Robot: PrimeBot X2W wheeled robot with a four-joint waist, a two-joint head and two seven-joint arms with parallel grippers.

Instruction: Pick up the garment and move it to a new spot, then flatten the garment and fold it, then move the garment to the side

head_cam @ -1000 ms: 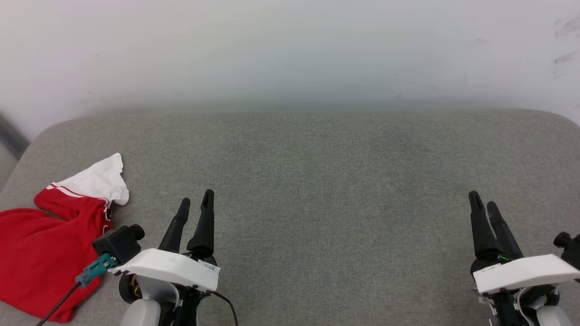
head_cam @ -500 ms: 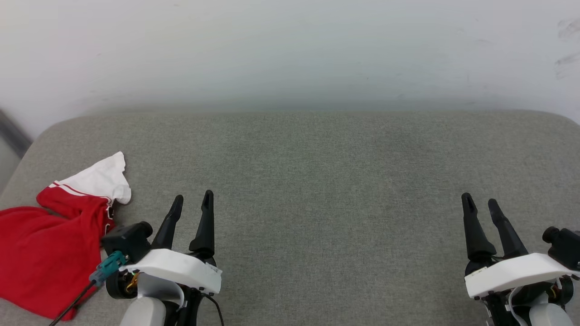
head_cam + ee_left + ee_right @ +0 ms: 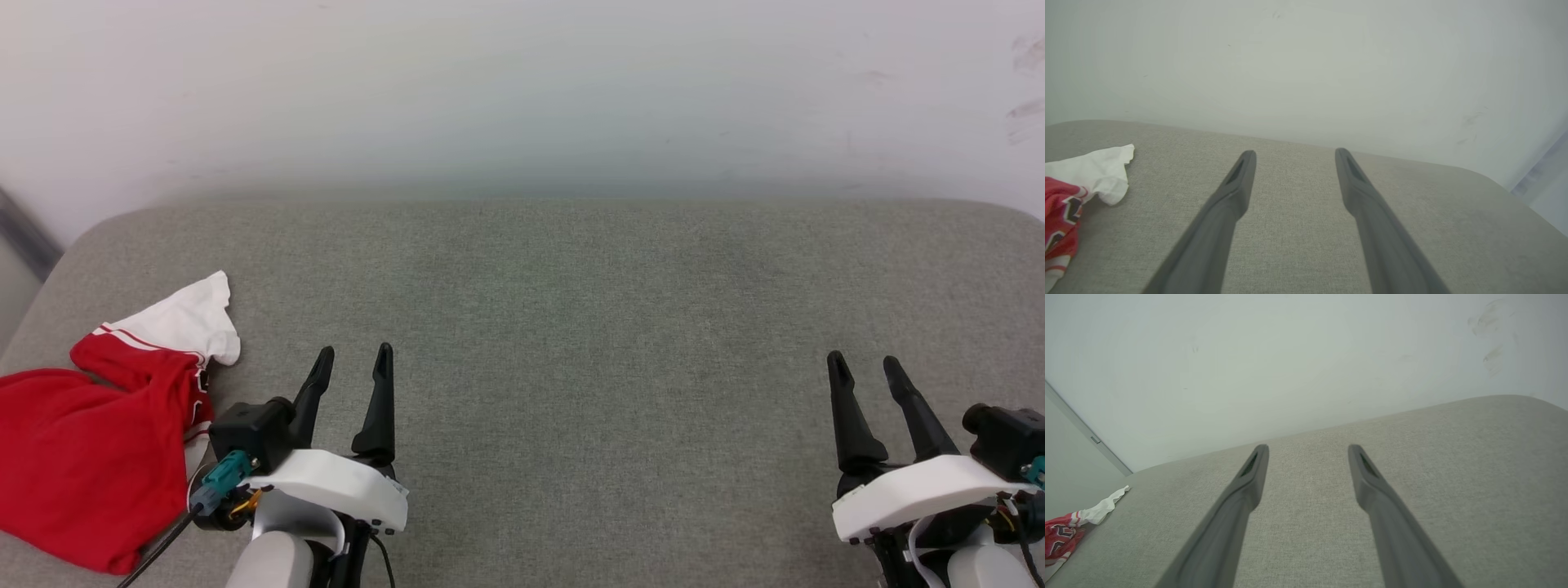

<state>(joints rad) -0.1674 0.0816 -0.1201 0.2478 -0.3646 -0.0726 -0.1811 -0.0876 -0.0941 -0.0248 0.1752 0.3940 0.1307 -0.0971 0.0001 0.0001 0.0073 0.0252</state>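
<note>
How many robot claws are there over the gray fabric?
2. The left gripper is at the lower left, beside the red garment; the right gripper is at the lower right. Both are open and empty. None looks hidden.

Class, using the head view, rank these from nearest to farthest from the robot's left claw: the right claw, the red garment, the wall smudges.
1. The red garment, crumpled just left of the left claw.
2. The right claw, far across the grey cushion, on the right.
3. The wall smudges, upper right, beyond the cushion.
</note>
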